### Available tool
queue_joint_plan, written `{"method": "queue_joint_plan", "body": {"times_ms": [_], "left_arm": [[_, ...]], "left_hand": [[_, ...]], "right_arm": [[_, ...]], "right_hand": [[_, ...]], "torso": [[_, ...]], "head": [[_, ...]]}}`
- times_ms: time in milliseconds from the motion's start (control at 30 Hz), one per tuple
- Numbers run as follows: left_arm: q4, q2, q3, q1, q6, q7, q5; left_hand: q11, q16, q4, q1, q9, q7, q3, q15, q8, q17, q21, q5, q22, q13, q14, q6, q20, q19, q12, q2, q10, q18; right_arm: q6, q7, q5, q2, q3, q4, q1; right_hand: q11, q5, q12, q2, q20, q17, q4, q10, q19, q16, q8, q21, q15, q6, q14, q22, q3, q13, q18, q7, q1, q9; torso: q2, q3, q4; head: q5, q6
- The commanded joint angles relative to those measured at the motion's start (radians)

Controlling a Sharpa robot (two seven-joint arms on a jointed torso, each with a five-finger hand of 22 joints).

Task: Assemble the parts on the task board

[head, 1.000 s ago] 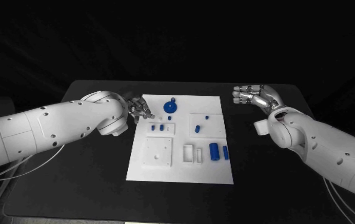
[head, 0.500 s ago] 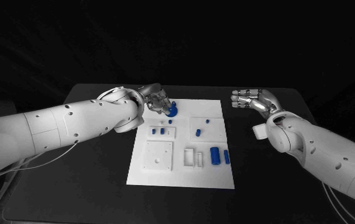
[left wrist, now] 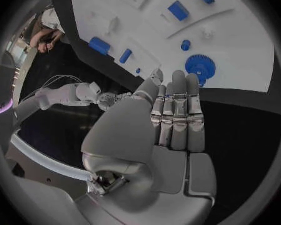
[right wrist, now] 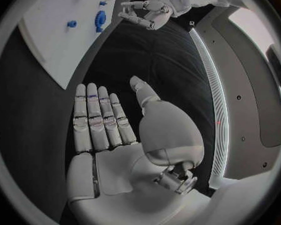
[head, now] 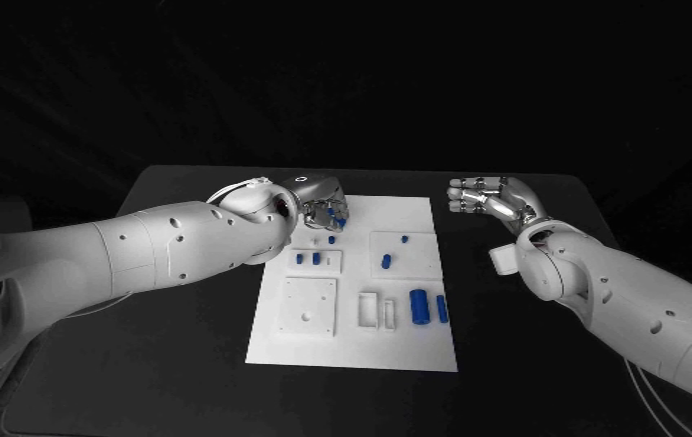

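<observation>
Head view: left hand [head: 323, 211] is poised over the far left corner of the white board [head: 332, 342], fingers straight and together, nothing grasped; the blue gear [head: 333, 219] is partly covered beneath it. Right hand [head: 485, 196] is held flat and empty, off the board's far right corner. Risk judged: a hurried close could knock the gear sideways. From the left wrist, the gear [left wrist: 199, 65] appears toothed, round, lying flat near the board's edge.

left hand [head: 323, 209] moved from board's left edge to over blue gear [left wrist: 200, 66]
</observation>
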Motion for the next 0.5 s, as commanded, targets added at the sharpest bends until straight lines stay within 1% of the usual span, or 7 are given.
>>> {"method": "queue_joint_plan", "body": {"times_ms": [33, 100, 200, 333, 400, 433, 500], "left_arm": [[-0.025, 0.014, -0.001, -0.006, 0.037, 0.051, -0.093], [-0.038, 0.02, -0.002, -0.01, 0.043, 0.052, -0.103], [-0.058, 0.029, -0.004, -0.016, 0.038, 0.055, -0.111], [-0.078, 0.037, -0.005, -0.025, 0.037, 0.056, -0.118], [-0.086, 0.041, -0.006, -0.03, 0.039, 0.053, -0.123], [-0.089, 0.042, -0.006, -0.032, 0.041, 0.051, -0.125], [-0.097, 0.045, -0.006, -0.038, 0.045, 0.045, -0.133]], "left_hand": [[0.002, 0.021, 0.004, -0.004, 0.0, -0.003, 0.003, -0.002, -0.002, 0.007, 0.006, -0.004, 0.007, -0.001, 0.017, -0.019, -0.002, 0.02, -0.003, -0.012, -0.021, 0.018], [0.004, 0.042, 0.007, -0.005, 0.0, 0.0, 0.003, -0.003, -0.002, 0.014, 0.006, -0.004, 0.013, -0.001, 0.016, -0.021, -0.002, 0.028, -0.003, -0.016, -0.033, 0.018], [0.001, 0.062, 0.012, -0.005, 0.0, -0.003, 0.007, -0.005, -0.002, 0.015, 0.0, 0.001, 0.023, -0.001, 0.002, -0.03, -0.004, 0.028, -0.003, -0.023, -0.032, 0.015], [0.001, 0.094, 0.017, -0.006, 0.0, -0.001, 0.016, -0.006, -0.002, 0.016, -0.004, 0.006, 0.045, -0.001, -0.002, -0.029, -0.005, 0.033, -0.003, -0.027, -0.03, 0.015], [0.0, 0.126, 0.019, -0.008, 0.0, -0.002, 0.02, -0.007, -0.001, 0.023, -0.002, 0.006, 0.061, -0.001, -0.004, -0.03, -0.007, 0.039, -0.003, -0.029, -0.03, 0.015], [0.001, 0.166, 0.023, -0.011, 0.0, -0.001, 0.024, -0.006, -0.002, 0.033, 0.001, 0.005, 0.08, -0.001, -0.017, -0.03, -0.007, 0.045, -0.003, -0.031, -0.029, 0.015], [0.0, 0.203, 0.025, -0.013, 0.0, -0.003, 0.026, -0.007, -0.001, 0.037, 0.003, 0.007, 0.099, -0.001, -0.015, -0.036, -0.007, 0.051, -0.003, -0.035, -0.031, 0.017]], "right_arm": [[0.015, 0.017, -0.002, 0.001, 0.0, 0.003, -0.001], [0.014, 0.017, -0.002, 0.001, 0.0, 0.005, -0.001], [0.013, 0.017, -0.002, 0.001, 0.0, 0.009, -0.001], [0.011, 0.018, -0.002, 0.0, 0.0, 0.013, -0.001], [0.011, 0.018, -0.002, -0.001, 0.0, 0.015, -0.001], [0.011, 0.018, -0.002, -0.002, 0.0, 0.016, -0.001], [0.01, 0.018, -0.002, -0.003, 0.0, 0.018, 0.0]], "right_hand": [[0.0, 0.007, -0.004, 0.008, 0.003, -0.001, -0.001, -0.008, -0.007, -0.004, -0.004, 0.003, 0.0, -0.007, -0.008, -0.001, -0.002, -0.001, 0.0, -0.001, 0.006, -0.001], [0.0, 0.007, -0.004, 0.008, 0.003, -0.001, -0.001, -0.008, -0.007, -0.004, -0.004, 0.003, 0.0, -0.007, -0.008, -0.001, -0.002, -0.001, 0.0, -0.001, 0.006, -0.001], [0.0, 0.008, -0.004, 0.009, 0.002, -0.001, -0.003, -0.007, -0.007, -0.004, -0.004, 0.003, 0.0, -0.005, -0.007, -0.001, 0.0, -0.001, 0.0, -0.002, 0.005, -0.001], [0.0, 0.01, -0.004, 0.009, 0.002, -0.001, -0.004, -0.007, -0.007, -0.004, -0.004, 0.003, 0.0, -0.006, -0.007, -0.001, 0.001, -0.001, 0.0, -0.002, 0.006, -0.001], [0.0, 0.01, -0.004, 0.009, 0.002, -0.001, -0.004, -0.007, -0.007, -0.004, -0.004, 0.003, 0.0, -0.006, -0.007, -0.001, 0.001, -0.001, 0.0, -0.002, 0.006, -0.001], [0.0, 0.01, -0.004, 0.009, 0.002, -0.001, -0.004, -0.007, -0.007, -0.004, -0.004, 0.003, 0.0, -0.006, -0.007, -0.001, 0.001, -0.001, 0.0, -0.002, 0.006, -0.001], [0.0, 0.01, -0.004, 0.009, 0.002, -0.001, -0.004, -0.007, -0.007, -0.004, -0.004, 0.003, 0.0, -0.006, -0.007, -0.001, 0.001, -0.001, 0.0, -0.002, 0.006, -0.001]], "torso": [[0.003, -0.0003, -0.0009], [0.003, -0.0003, -0.0016], [0.005, 0.0002, -0.0037], [0.008, -0.0005, -0.0052], [0.008, -0.0009, -0.0048], [0.008, -0.001, -0.004], [0.01, -0.0013, -0.0048]], "head": [[0.002, 0.001], [0.005, 0.004], [0.004, 0.007], [0.003, 0.005], [0.003, 0.003], [0.004, 0.002], [0.004, 0.003]]}}
